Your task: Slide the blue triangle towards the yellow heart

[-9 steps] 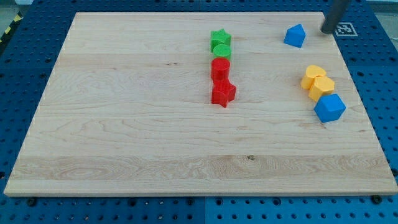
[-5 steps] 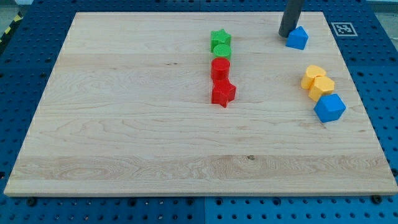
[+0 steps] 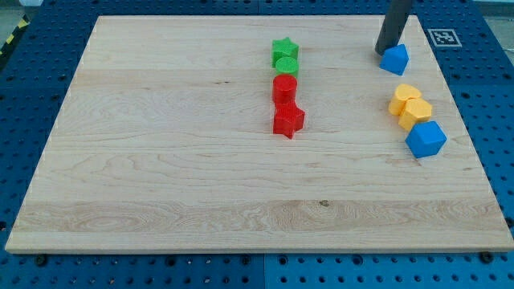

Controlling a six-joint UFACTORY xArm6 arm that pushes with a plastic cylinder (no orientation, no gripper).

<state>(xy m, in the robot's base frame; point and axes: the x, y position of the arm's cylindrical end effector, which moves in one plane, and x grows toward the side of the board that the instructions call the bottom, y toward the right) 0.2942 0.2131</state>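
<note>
The blue triangle [image 3: 395,59] lies near the board's top right. My tip [image 3: 386,50] touches its upper left side. The yellow heart [image 3: 404,97] sits a short way below the triangle, toward the view's bottom. A second yellow block [image 3: 416,111] presses against the heart's lower right, and a blue hexagonal block [image 3: 426,139] lies just below that.
A column stands at the board's upper middle: green star [image 3: 284,49], green round block [image 3: 286,66], red round block [image 3: 284,86], red star [image 3: 287,120]. The wooden board [image 3: 161,160] lies on a blue pegboard. A printed marker [image 3: 442,37] is at the top right corner.
My tip swung from the top right corner to the triangle's upper left, then pushed the triangle right and down, closer to the yellow heart.
</note>
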